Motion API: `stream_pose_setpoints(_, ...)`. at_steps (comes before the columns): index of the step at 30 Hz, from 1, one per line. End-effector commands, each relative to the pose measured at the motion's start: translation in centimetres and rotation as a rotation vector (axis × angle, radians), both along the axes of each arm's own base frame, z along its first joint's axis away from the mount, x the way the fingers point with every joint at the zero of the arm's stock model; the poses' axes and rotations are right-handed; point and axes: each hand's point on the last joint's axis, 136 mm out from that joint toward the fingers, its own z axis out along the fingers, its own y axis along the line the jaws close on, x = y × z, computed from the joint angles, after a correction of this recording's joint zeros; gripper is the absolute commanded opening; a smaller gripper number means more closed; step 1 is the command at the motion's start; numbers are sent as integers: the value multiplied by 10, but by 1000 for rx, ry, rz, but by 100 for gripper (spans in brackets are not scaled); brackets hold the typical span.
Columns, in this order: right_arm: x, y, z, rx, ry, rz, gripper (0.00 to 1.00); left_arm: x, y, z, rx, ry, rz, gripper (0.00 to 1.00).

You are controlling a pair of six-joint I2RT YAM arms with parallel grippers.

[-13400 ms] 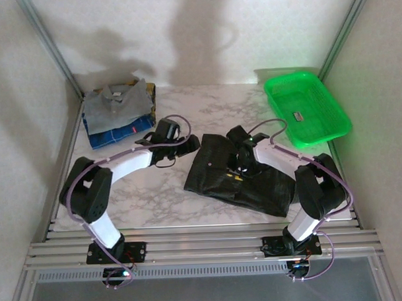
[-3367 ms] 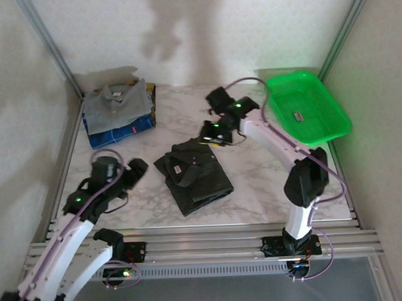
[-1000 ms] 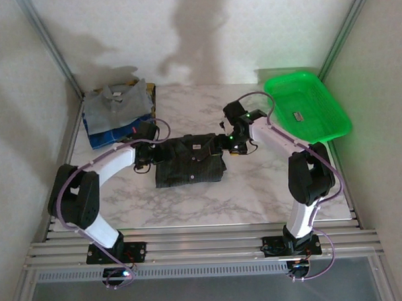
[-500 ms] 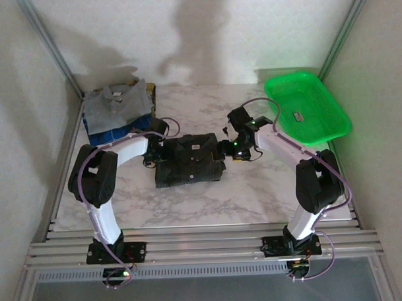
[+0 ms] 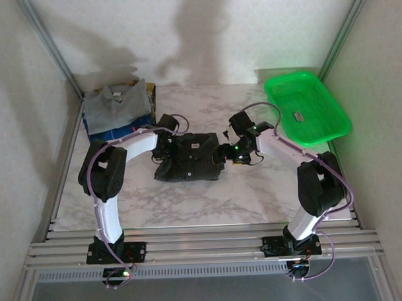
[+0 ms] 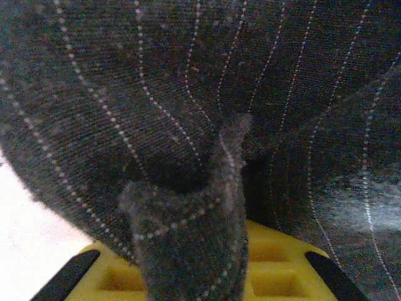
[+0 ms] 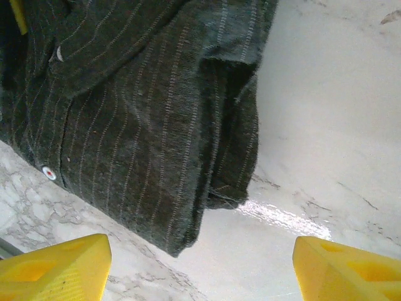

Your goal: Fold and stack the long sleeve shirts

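The dark striped long sleeve shirt (image 5: 189, 159) lies folded at the table's middle, collar to the back. My left gripper (image 5: 164, 145) is at its left edge; in the left wrist view a bunched ridge of the striped cloth (image 6: 188, 238) runs across the yellow pad (image 6: 276, 276), so this gripper is shut on the shirt. My right gripper (image 5: 226, 153) sits at the shirt's right edge, open. In the right wrist view its yellow fingertips (image 7: 56, 266) stand wide apart over bare marble, with the shirt's folded edge (image 7: 188, 157) just ahead. A grey-blue shirt (image 5: 118, 98) tops a pile at the back left.
A bright green basket (image 5: 332, 123) stands at the back right with a small tag inside. The pile under the grey-blue shirt (image 5: 111, 130) holds blue folded clothes. Metal frame posts and white walls close in the table; marble shows in front of the dark shirt.
My left gripper has pushed into the shirt's left edge and closed on the cloth, bunching it slightly. The right gripper has opened at the right edge and risen a little.
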Motion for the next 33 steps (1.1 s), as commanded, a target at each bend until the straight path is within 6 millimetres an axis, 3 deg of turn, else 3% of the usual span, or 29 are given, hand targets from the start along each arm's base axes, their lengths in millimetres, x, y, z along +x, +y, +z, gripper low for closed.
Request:
stream_pose_setpoints(1, -2, -1, 9, 21, -52, -5, 78, -8, 6, -9, 62, 46, 15, 7)
stream_pose_setpoints(5, 3, -3, 17, 42, -114, -33, 82, 4, 18, 23, 131, -18, 29, 1)
stream_pose_setpoints(12, 11, -4, 41, 53, -225, -13, 86, 25, 28, 83, 215, -118, 21, 0)
stream_pose_setpoints(20, 20, -7, 92, 107, -408, -24, 94, 35, 42, 165, 262, -289, 43, 0)
stream_pose_setpoints(21, 20, -7, 96, 111, -418, -21, 99, 37, 43, 174, 256, -313, 44, 0)
stream_pose_setpoints(33, 26, -8, 113, 78, -419, -14, 99, 56, 42, 242, 262, -444, -16, 0)
